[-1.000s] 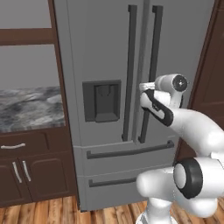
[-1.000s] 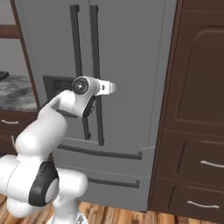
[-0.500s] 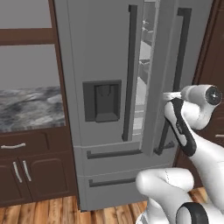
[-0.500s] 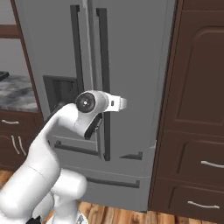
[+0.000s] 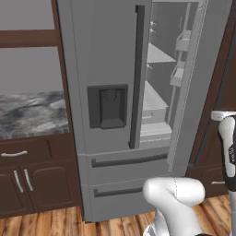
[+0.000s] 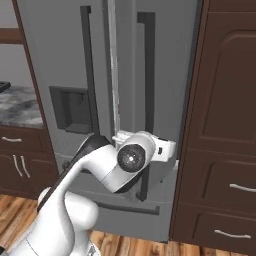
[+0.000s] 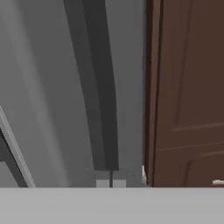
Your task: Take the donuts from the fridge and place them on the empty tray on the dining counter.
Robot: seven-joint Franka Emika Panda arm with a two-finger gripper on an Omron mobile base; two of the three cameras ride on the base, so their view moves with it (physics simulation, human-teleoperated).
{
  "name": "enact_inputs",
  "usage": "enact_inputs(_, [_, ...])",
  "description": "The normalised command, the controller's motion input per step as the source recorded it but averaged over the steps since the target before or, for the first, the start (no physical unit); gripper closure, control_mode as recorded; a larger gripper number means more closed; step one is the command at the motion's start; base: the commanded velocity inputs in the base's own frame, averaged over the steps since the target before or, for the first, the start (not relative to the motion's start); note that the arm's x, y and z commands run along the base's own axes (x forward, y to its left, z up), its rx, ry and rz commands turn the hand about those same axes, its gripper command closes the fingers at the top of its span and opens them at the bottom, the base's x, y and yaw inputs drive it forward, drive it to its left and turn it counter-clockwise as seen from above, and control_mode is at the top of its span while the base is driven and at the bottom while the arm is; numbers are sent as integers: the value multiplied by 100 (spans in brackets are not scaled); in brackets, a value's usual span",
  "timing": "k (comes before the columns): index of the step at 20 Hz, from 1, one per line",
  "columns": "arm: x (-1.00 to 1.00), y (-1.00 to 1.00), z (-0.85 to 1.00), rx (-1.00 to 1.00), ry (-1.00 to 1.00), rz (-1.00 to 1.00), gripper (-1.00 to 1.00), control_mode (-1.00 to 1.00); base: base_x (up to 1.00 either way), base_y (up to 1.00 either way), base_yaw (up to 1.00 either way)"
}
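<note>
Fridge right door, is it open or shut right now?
Open. The fridge's right door is swung out, and pale shelves show in the gap beside the left door's handle.

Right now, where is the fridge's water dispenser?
In the left base view, the dark dispenser recess sits on the fridge's closed left door, left of its long handle, above the drawers.

Both base views on fridge (image 5: pixel 115 69) — hand view perhaps closest.
</note>
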Motion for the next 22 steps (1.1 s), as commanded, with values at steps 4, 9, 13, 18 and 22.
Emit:
enact_inputs(4, [-81, -34, 28, 1, 0, 0, -100, -100, 0, 0, 0])
enact_inputs(9, [-74, 49, 49, -5, 0, 0, -100, -100, 0, 0, 0])
enact_inputs(13, [-49, 100, 46, -19, 0, 0, -100, -100, 0, 0, 0])
enact_inputs(18, [-20, 100, 8, -46, 6, -5, -100, -100, 0, 0, 0])
enact_inputs(22, [3, 100, 0, -72, 20, -5, -100, -100, 0, 0, 0])
